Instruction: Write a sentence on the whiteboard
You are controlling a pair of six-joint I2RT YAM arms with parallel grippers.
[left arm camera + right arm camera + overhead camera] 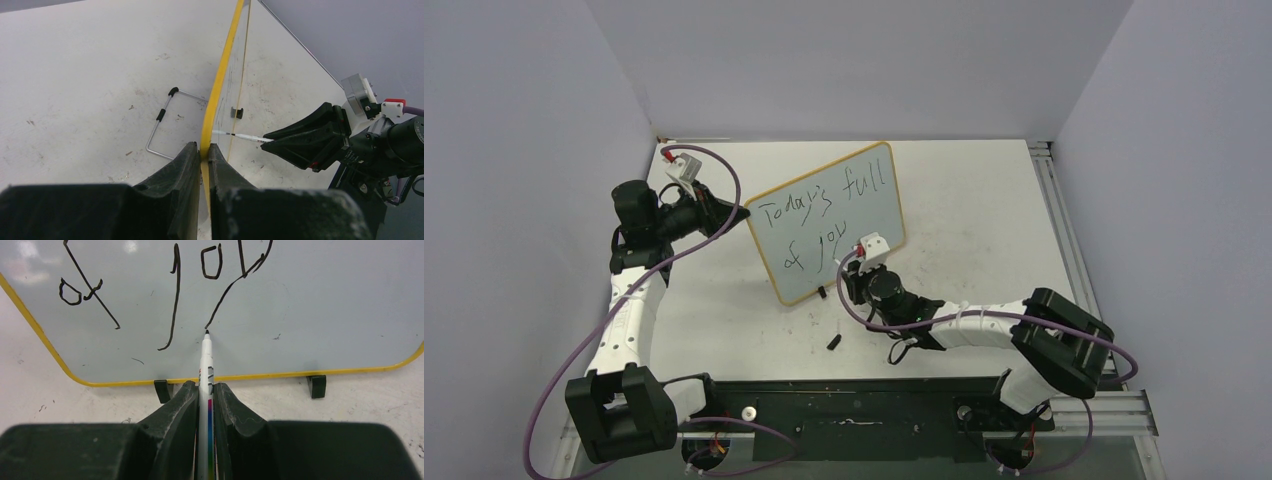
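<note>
Left gripper (204, 150) pinched whiteboard (856, 214) frame edge; right gripper (206, 390) pinched marker (205, 357), tip at sentence (799, 210) final "y" tail.

The light is bright and even, with soft shadows. White glare spots shine on the whiteboard (325, 300) at 11 o'clock in the right wrist view. The fingers (170, 440) at 6 o'clock look blurry.

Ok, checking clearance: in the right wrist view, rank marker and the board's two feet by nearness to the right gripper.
1. Marker, clamped in the right gripper.
2. Foot at left, just beside it.
3. Foot at right, farther off.
</note>
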